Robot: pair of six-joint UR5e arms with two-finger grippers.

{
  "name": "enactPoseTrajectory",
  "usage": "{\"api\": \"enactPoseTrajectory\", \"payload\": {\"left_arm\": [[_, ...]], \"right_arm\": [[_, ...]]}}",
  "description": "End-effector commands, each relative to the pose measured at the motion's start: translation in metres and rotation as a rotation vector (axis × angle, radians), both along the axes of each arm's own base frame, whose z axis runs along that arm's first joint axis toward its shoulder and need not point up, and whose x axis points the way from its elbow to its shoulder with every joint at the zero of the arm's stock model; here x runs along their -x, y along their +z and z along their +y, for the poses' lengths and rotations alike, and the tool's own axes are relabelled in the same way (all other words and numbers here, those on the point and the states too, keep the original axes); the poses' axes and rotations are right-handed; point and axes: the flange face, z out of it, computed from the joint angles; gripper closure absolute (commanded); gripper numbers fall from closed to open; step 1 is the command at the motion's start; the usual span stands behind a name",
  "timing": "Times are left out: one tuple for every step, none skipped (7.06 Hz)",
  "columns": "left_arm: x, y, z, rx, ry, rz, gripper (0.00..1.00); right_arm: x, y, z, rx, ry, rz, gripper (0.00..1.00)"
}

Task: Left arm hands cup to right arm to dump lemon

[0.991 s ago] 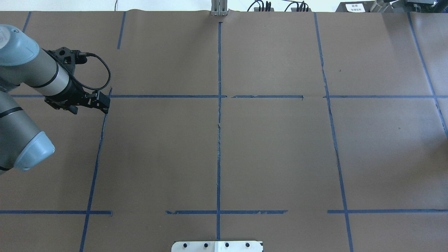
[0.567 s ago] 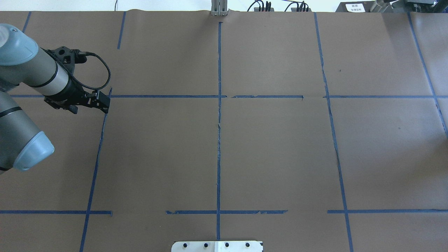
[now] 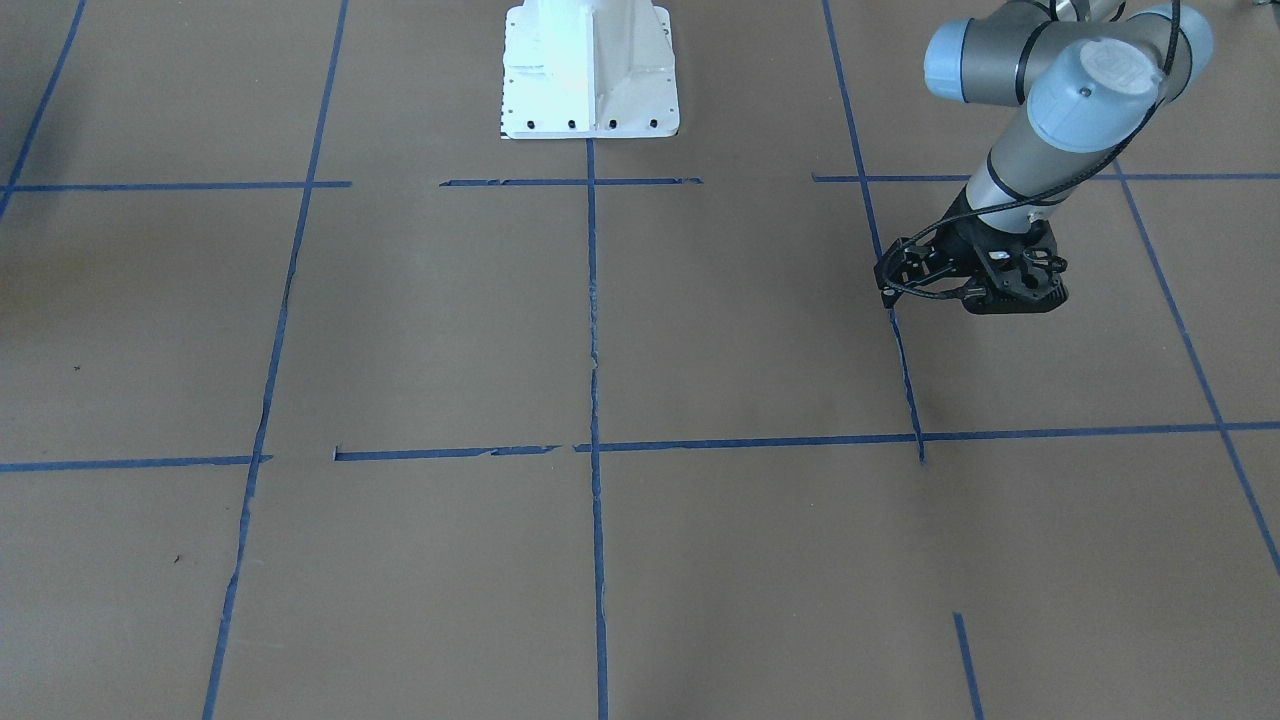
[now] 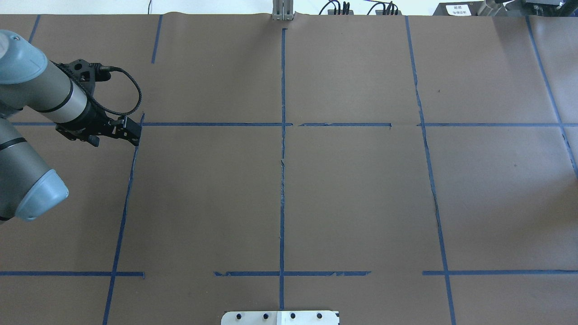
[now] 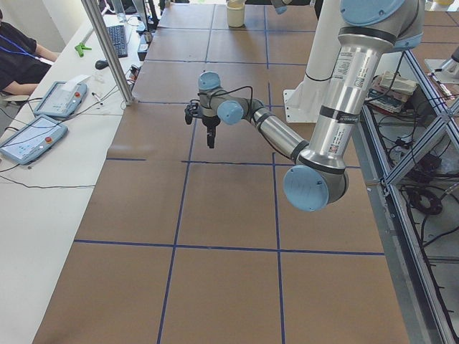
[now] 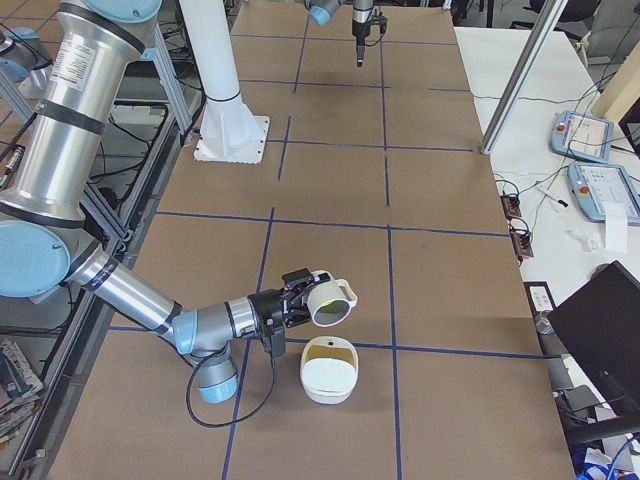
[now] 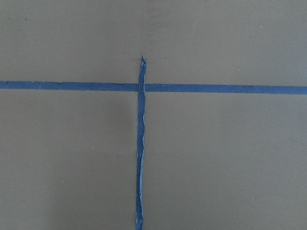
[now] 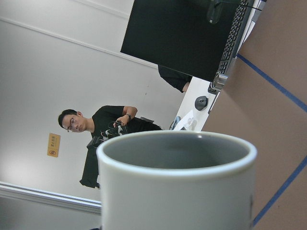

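Note:
My left arm's black open-frame gripper [image 4: 134, 133] hangs low over a blue tape crossing at the table's left, empty, its thin fingers wide apart; it also shows in the front view [image 3: 887, 289] and the left side view [image 5: 209, 137]. The left wrist view shows only bare paper and tape. My right gripper [image 6: 298, 304] shows only in the right side view, at the white cup [image 6: 331, 301], which is tipped on its side in the air just above a white bowl [image 6: 328, 383]. The cup's grey inside [image 8: 177, 153] looks empty. I cannot make out the lemon.
Brown paper with blue tape lines [image 4: 282, 180] covers the table. The white robot base [image 3: 588, 70] stands at the robot's edge. A side bench with teach pendants [image 6: 585, 135], keyboards and a dark monitor [image 6: 610, 330] runs along the far edge, where an operator [image 5: 18, 54] sits.
My left arm has kept still, its gripper staying over the tape crossing. Nothing in the overhead view has moved.

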Motion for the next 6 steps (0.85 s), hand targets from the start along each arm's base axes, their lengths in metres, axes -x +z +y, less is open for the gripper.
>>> {"api": "enactPoseTrajectory", "payload": {"left_arm": [[0.001,0.0,0.001,-0.001,0.001,0.0,0.0],[0.001,0.0,0.001,0.0,0.001,-0.001,0.0],[0.001,0.001,0.001,0.002,0.001,-0.002,0.0],[0.001,0.002,0.001,0.003,0.001,-0.003,0.0],[0.0,0.003,0.001,0.009,0.003,-0.008,0.0],[0.0,0.003,0.001,0.01,0.003,-0.009,0.0]], "right_arm": [[-0.01,0.003,0.01,0.02,-0.011,-0.226,0.86],[-0.015,0.0,0.003,0.048,0.016,-0.411,0.86],[-0.019,0.005,0.006,0.065,0.027,-0.457,0.86],[-0.019,0.006,0.005,0.084,0.018,-0.502,0.86],[-0.023,0.006,0.004,0.11,0.031,-0.603,0.92],[-0.024,0.007,0.004,0.121,0.033,-0.647,0.92]]}}
